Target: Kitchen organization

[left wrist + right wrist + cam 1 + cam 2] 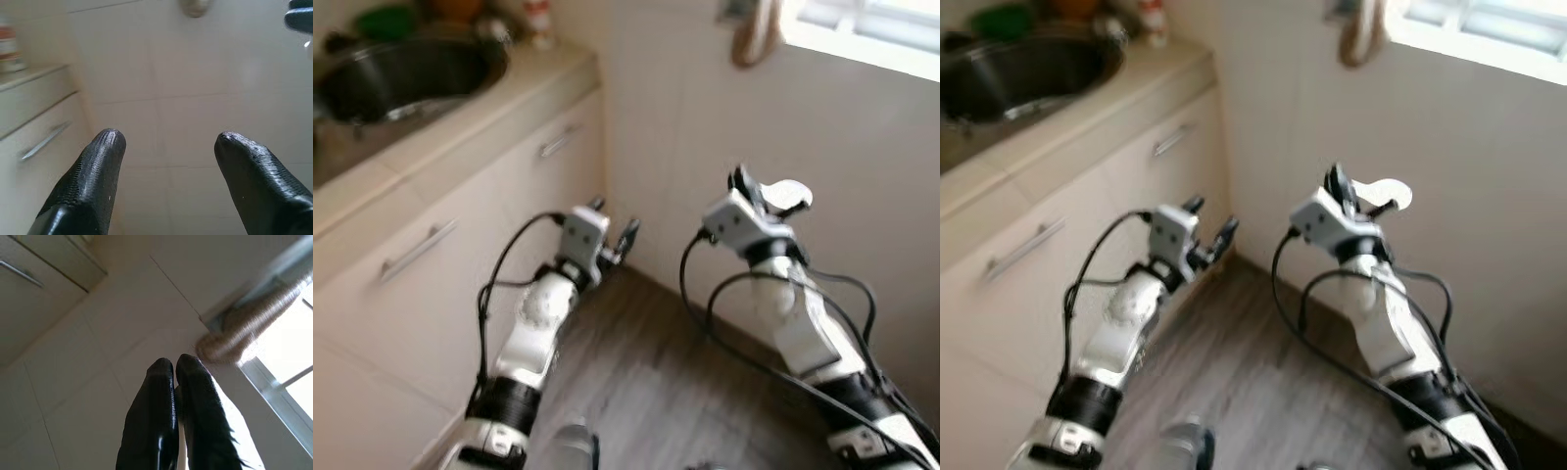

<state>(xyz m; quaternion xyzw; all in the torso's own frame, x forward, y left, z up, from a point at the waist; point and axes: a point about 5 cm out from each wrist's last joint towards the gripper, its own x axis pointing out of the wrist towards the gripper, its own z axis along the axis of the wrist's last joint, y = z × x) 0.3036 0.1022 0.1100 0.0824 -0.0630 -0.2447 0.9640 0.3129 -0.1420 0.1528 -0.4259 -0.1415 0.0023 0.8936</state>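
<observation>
The robot faces the corner where the counter (460, 127) ends against the tiled wall (705, 127), both arms raised over the wood floor (646, 382), the right one holding something white. The left gripper (166, 142) hangs with its two black fingers spread wide and nothing between them; the right gripper (175, 364) points up at the wall with its fingers closed on the white thing. The things to organize seem to sit on the counter: a steel sink (406, 78) and blurred items along its back edge. The right wrist view adds a window (288, 367) and something tan (244, 328) hanging beside it.
</observation>
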